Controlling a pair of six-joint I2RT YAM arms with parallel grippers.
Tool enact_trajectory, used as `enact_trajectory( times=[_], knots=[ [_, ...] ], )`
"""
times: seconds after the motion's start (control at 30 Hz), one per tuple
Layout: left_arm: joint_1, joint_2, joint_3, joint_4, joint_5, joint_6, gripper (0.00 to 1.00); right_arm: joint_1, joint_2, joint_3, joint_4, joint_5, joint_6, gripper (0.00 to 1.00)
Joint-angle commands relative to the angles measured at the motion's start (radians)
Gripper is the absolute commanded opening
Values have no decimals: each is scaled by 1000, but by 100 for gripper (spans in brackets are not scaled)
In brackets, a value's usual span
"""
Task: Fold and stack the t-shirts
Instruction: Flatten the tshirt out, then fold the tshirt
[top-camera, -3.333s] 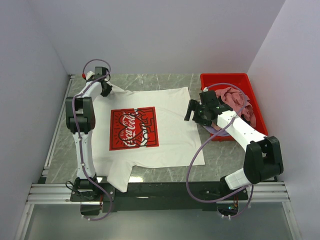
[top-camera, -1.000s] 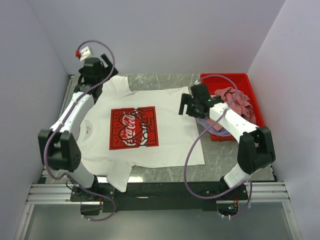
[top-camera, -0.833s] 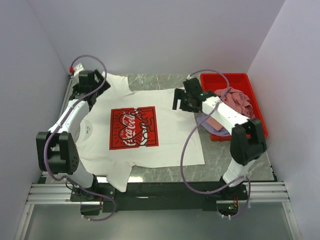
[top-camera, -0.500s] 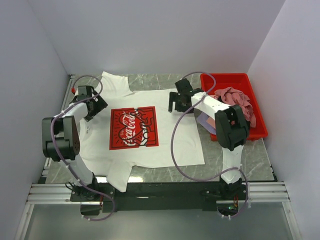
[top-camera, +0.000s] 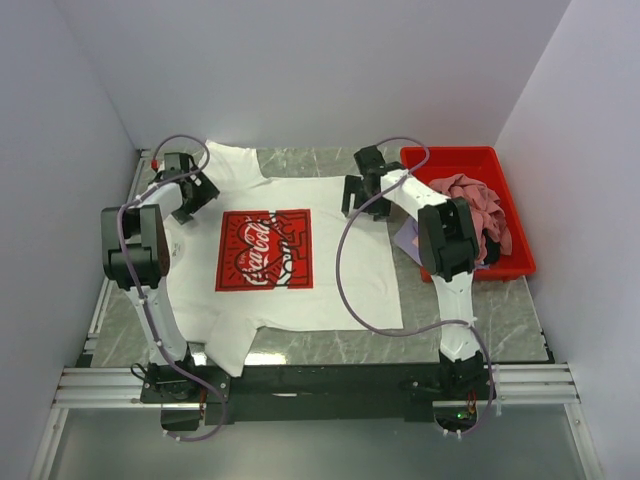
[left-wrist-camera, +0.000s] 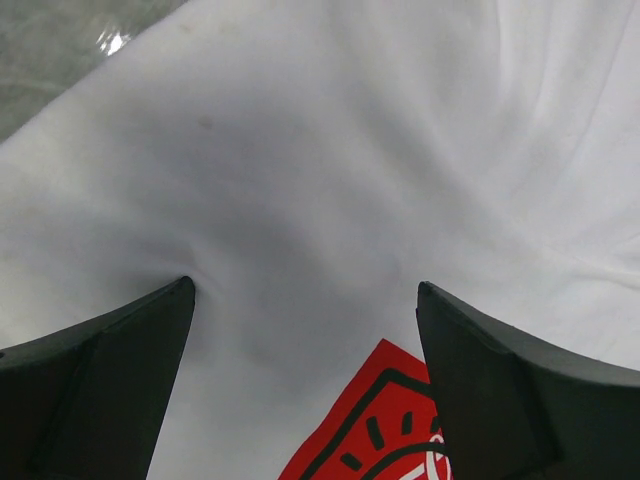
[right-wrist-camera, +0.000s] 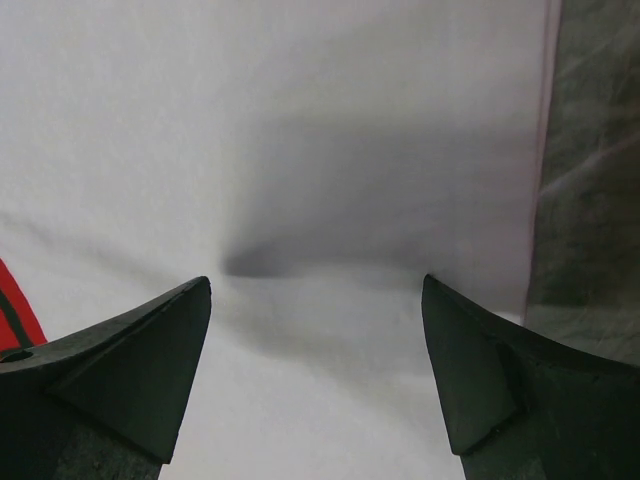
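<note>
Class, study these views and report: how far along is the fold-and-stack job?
Done: the white Coca-Cola t-shirt lies spread flat, print up. In hand: the left gripper and right gripper, both open, press down on its far edge, gripping nothing. Left: no fold made, no stack; a pink t-shirt lies crumpled in the red bin.

You have a red bin (top-camera: 460, 155) at the far right of the grey marble table (top-camera: 480, 320), close to the right wall. An aluminium rail (top-camera: 100, 388) spans the near edge.
</note>
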Motion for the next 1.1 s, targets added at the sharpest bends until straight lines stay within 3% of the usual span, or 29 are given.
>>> enact_trajectory(
  times=[0.0,0.33,0.5,0.67,0.8,0.93,1.07],
  knots=[
    [1,81,63,-51,26,-16,99,-26,54,86,-61,5,-10,92],
    [1,196,328,-101,75,25,99,-78,180,342,-165,-2,-49,91],
    [-2,83,358,-145,59,35,99,-74,74,364,-166,3,-76,92],
    [-2,-201,39,-124,-3,-42,99,-14,-174,158,-116,44,-115,92],
    [1,-530,-263,-160,-121,-166,99,144,-362,-70,-19,23,-167,92],
    [1,-777,-542,-255,-245,-329,100,411,-481,-271,110,-101,-204,92],
    [32,-974,-689,-329,-276,-406,99,651,-457,-285,221,-248,-219,90]
  ],
)
